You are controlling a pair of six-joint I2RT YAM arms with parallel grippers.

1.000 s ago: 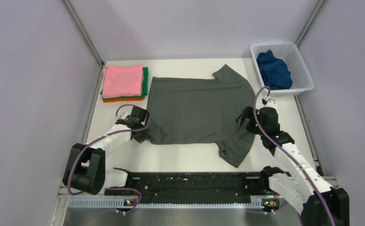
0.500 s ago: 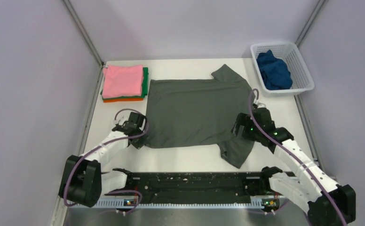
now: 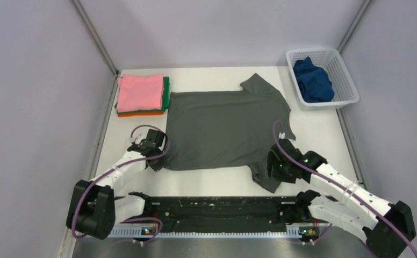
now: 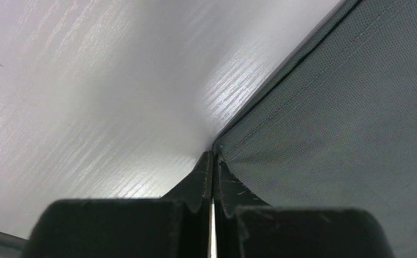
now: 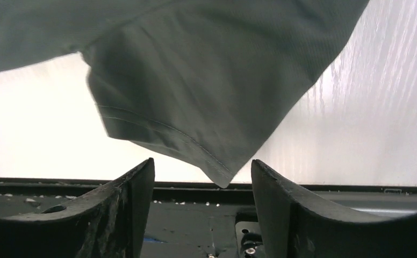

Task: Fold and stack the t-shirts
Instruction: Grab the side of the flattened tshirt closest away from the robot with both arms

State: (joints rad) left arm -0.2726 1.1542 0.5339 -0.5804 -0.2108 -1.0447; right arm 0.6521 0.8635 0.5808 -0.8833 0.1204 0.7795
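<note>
A dark grey t-shirt [image 3: 222, 126] lies spread flat on the white table. My left gripper [image 3: 155, 161] is shut on its near left hem corner; the left wrist view shows the jaws [image 4: 213, 156] pinched together with the cloth [image 4: 330, 123] at their tip. My right gripper [image 3: 273, 167] is open over the shirt's near sleeve [image 3: 268, 177], whose tip [image 5: 217, 172] hangs between the fingers in the right wrist view. A folded stack at the far left has a pink tee [image 3: 140, 91] on top, with green [image 3: 166, 94] and orange [image 3: 139, 113] below. A dark blue tee [image 3: 313, 79] lies crumpled in the basket.
The white mesh basket [image 3: 347, 80] stands at the far right corner. A black rail [image 3: 217, 207] runs along the near table edge between the arm bases. Grey walls close in the left, back and right sides.
The right gripper has moved toward the near edge, from the shirt's right side down to its near sleeve. The left gripper has pulled the hem corner slightly near, shifting the shirt.
</note>
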